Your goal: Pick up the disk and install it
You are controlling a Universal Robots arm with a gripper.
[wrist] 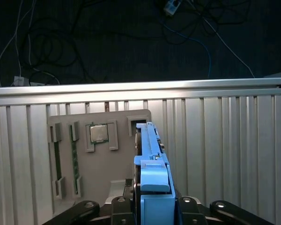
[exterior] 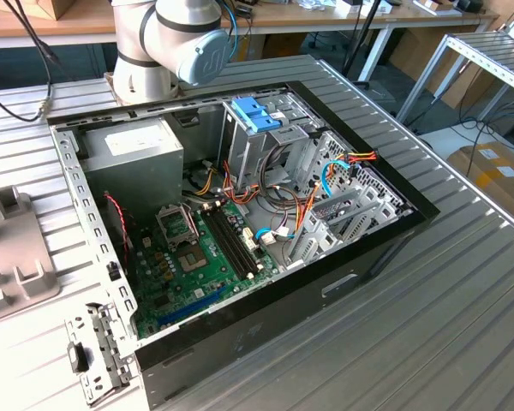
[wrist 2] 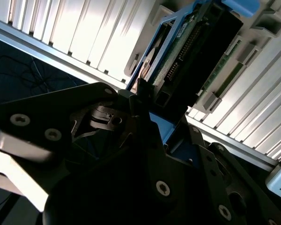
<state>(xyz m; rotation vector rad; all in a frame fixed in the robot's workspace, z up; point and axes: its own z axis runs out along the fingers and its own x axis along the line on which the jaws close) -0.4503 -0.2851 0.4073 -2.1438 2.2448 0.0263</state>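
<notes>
Although the end effector [wrist: 155, 207] is clamped on the disk [wrist: 149, 145], the job looks to be only in its first half. In the first wrist view the disk stands on edge, its bright blue carrier gripped from both sides. It is directly over the grey holder tray [wrist: 117, 164], at the tray's slotted end, beside the processor chip [wrist: 99, 133] and the memory sticks [wrist: 56, 159] seated in that tray. In the second wrist view a dark fingertip [wrist 2: 141, 96] presses against the blue frame, and the disk's dark body and connector edge reach out over the tray. The disk's far end hangs clear of the tray's slot.

So the grasp appears made, and the lift is done. The rest of the task is left. In the exterior view the open computer case [exterior: 283, 295] sits on the bench [exterior: 463, 325] close beside the tray, on the exterior view's right of it. The disk is above the tray, not in the case. By my reading, neither the move away from the tray nor the seating in the case is done yet.
</notes>
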